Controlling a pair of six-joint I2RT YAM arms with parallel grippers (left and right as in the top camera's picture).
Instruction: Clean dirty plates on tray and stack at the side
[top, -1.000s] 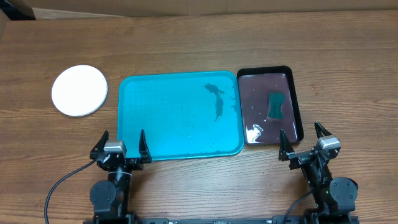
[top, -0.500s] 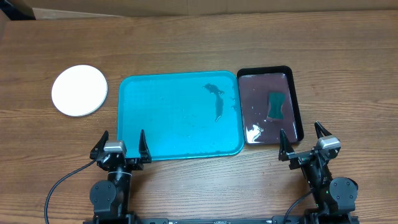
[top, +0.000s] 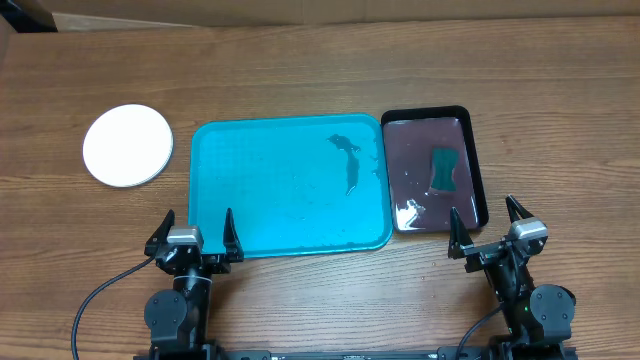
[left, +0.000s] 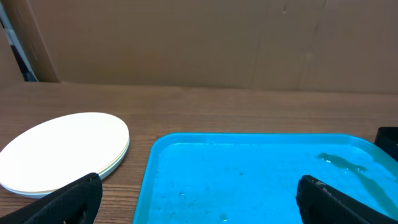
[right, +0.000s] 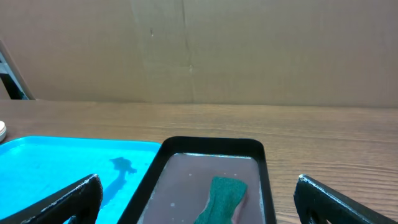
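A stack of round plates (top: 127, 145), white on top, lies on the table left of the turquoise tray (top: 260, 200); the left wrist view shows it as stacked plates (left: 62, 151). The tray (left: 249, 180) holds no plate, only a dark teal smear (top: 348, 160) and water drops. My left gripper (top: 196, 236) is open and empty at the tray's near left corner. My right gripper (top: 487, 226) is open and empty just in front of the black tray (top: 478, 170).
The black tray (right: 261, 155) holds dark liquid and a teal sponge (top: 443, 168), also in the right wrist view (right: 222, 198). A cardboard wall stands behind the table's far edge. A black cable runs near the left arm's base.
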